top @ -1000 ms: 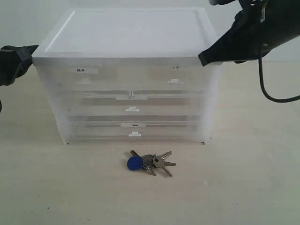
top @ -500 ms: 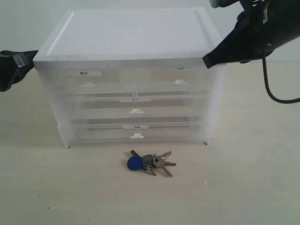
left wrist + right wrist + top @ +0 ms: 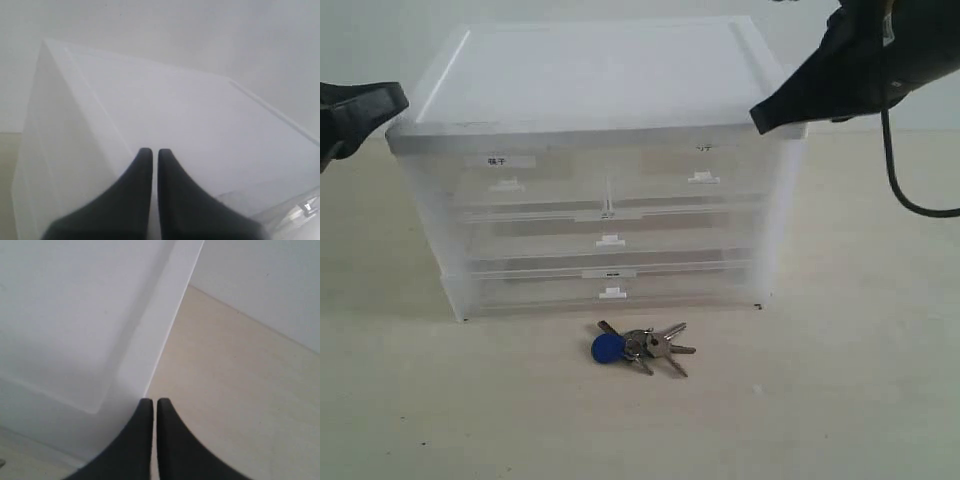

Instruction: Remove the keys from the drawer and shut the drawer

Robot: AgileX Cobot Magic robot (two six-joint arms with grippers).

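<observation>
On table (image 3: 840,390), keys (image 3: 640,346), drawer (image 3: 695,168) label illegible

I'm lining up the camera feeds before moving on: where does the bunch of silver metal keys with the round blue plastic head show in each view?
Exterior view: the bunch of silver metal keys lies on the table, just in front of the translucent white plastic drawer cabinet.
Left wrist view: not in it.
Right wrist view: only a tip of the keys shows, at the left edge near the bottom.
Shared landmark: the cabinet's flat white top, in the left wrist view and the right wrist view too.
</observation>
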